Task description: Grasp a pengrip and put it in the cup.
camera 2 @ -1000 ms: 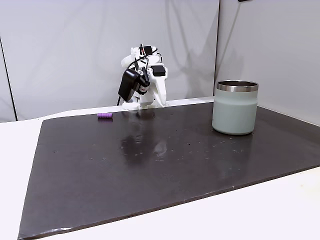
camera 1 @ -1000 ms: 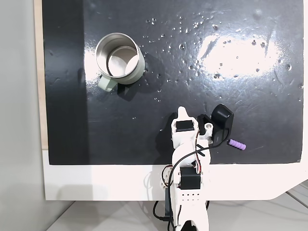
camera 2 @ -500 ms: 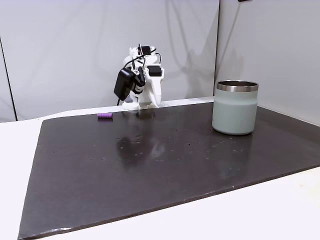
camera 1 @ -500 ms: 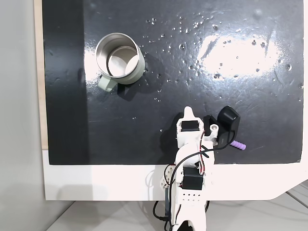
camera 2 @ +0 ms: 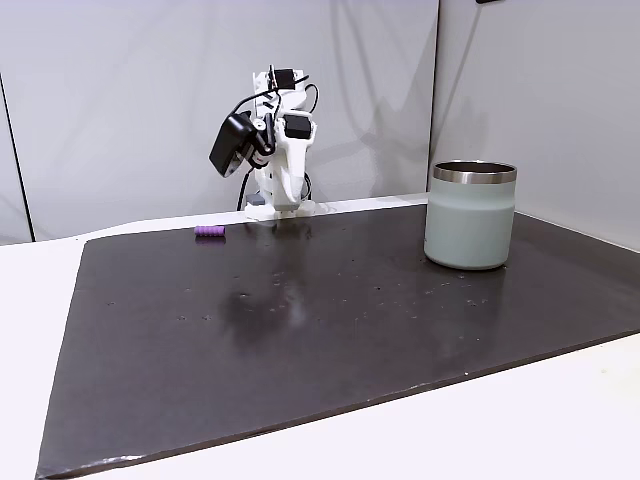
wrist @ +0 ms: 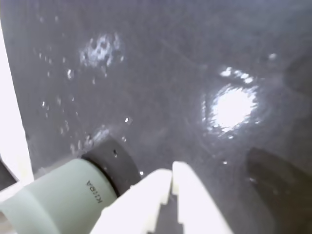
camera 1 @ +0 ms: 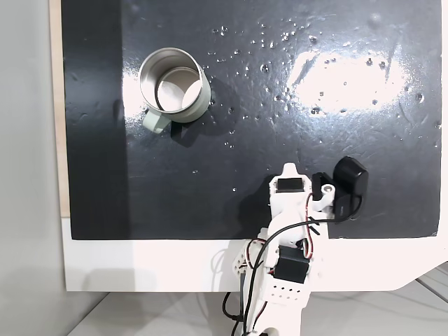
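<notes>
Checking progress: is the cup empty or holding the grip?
Empty: the cup's steel inside is bare, and the purple grip lies on the mat.

Probably a lab or office test bench: bare grey partition walls (camera 2: 120,100), a white table (camera 2: 560,420), a black mat (camera 2: 300,320).

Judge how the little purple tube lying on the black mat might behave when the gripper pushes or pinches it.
The purple tube is round and lies on its side, so a nudge may roll it across the glossy mat. It looks tiny beside the cup, so probably very light and easily knocked away.
</notes>
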Robot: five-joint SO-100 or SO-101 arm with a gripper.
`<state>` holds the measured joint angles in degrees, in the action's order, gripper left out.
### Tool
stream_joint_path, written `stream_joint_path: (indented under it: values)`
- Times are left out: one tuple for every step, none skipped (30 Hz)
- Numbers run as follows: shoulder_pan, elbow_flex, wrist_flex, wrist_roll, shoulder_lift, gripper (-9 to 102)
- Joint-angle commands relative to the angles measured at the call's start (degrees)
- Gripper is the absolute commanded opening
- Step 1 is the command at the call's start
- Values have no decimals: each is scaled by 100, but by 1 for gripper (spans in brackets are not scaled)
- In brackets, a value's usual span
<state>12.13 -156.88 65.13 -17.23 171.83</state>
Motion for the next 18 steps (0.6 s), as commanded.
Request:
stream_joint_path:
  values:
    - [325, 817, 193, -211, -475, 0]
    - [431, 923, 229, -290, -580, 0]
    - [527, 1020, 281, -396, -703, 0]
    - [650, 1116, 316, -501, -844, 0]
    - [765, 1213, 360, -642, -1002, 0]
    - [914, 1310, 396, -809, -1187, 0]
    - [1072, 1433, 422, -1002, -1415, 0]
    - [1230, 1564, 448, -1125, -1652, 0]
    - [1397, 1723, 483, -1222, -1942, 0]
    - [1556, 1881, 501, -1310, -2232, 0]
    - [1723, 2048, 527, -1397, -2540, 0]
    - [1881, 2224, 536, -1450, -2848, 0]
    - [2030, 2391, 545, -1494, -3138, 0]
    - [2171, 2540, 545, -1538, -3419, 0]
    - [2312, 2698, 545, -1556, -3665, 0]
    - [2426, 2839, 545, -1591, -3876, 0]
    - [2531, 2953, 545, -1635, -4061, 0]
    - [2619, 3050, 545, -1670, -4210, 0]
